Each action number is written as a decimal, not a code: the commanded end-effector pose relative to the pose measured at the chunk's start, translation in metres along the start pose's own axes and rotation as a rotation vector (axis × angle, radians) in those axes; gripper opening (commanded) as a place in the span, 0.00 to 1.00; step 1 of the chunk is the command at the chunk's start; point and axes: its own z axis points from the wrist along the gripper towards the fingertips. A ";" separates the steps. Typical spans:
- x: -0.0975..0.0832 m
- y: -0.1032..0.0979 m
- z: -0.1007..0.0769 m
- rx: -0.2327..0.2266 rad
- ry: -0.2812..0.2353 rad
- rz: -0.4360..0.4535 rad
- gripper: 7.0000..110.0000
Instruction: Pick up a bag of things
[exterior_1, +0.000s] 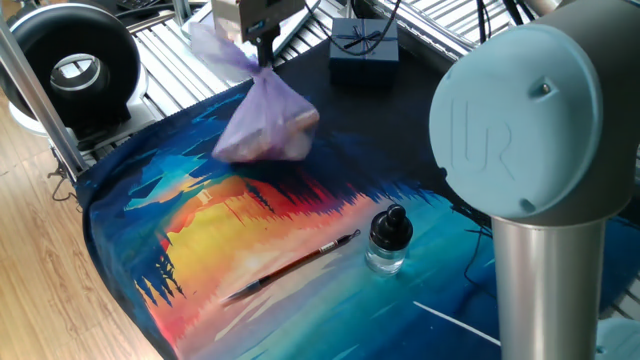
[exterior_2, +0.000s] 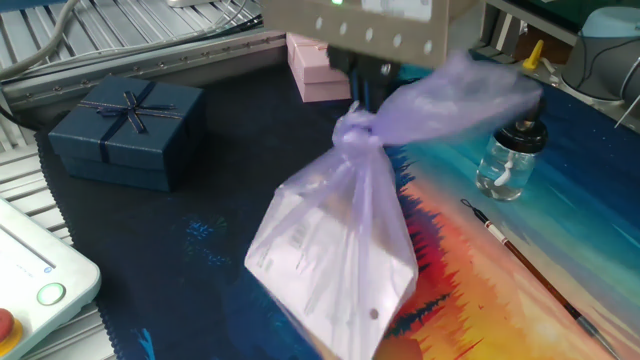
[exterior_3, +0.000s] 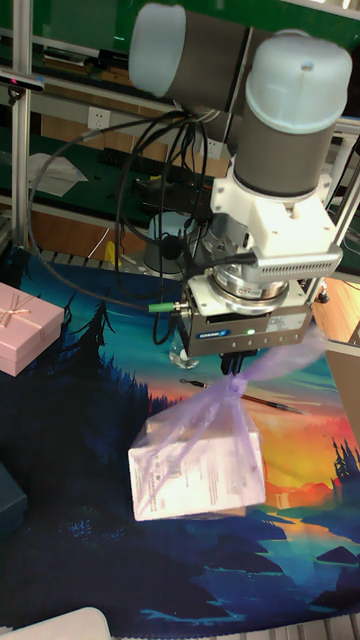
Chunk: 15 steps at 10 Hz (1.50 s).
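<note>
End effector (exterior_2: 365, 80) clamped on the knotted neck of the bag (exterior_2: 335, 265); fingers pinch just above the knot. Bag hangs below it, clear of the desk (exterior_1: 140, 250) in the tall fixed view, its body swung slightly off vertical. Loose tail of the bag flares out sideways past the fingers. Through the thin lilac plastic a white, boxy, printed item shows.

Bag sits over the dark end of the painted cloth (exterior_1: 220, 215) that covers the desk, near the cloth's sunset-coloured band.

Surroundings:
- Navy box (exterior_2: 128, 132) with a ribbon bow, on the dark cloth toward the desk's far edge in one fixed view; well apart from the bag.
- Pink box (exterior_2: 315, 68), just behind the end effector in the other fixed view, partly hidden by it; in the tall fixed view it lies at the desk's left edge, apart from the bag.
- Glass bottle (exterior_1: 388, 240) with black cap, upright on the blue part of the cloth, well apart from the bag.
- Brush (exterior_1: 290, 265) lying flat on the orange area, near the bottle.
- White button unit (exterior_2: 35, 280) at a desk corner.

In one fixed view the arm's large grey-blue joint (exterior_1: 520, 110) fills the right side and blocks that part of the desk.
</note>
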 end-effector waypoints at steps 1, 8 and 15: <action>0.010 0.004 -0.013 -0.018 0.007 0.006 0.00; -0.004 0.003 -0.007 -0.008 0.029 0.011 0.00; -0.011 -0.003 0.066 0.049 0.185 -0.002 0.15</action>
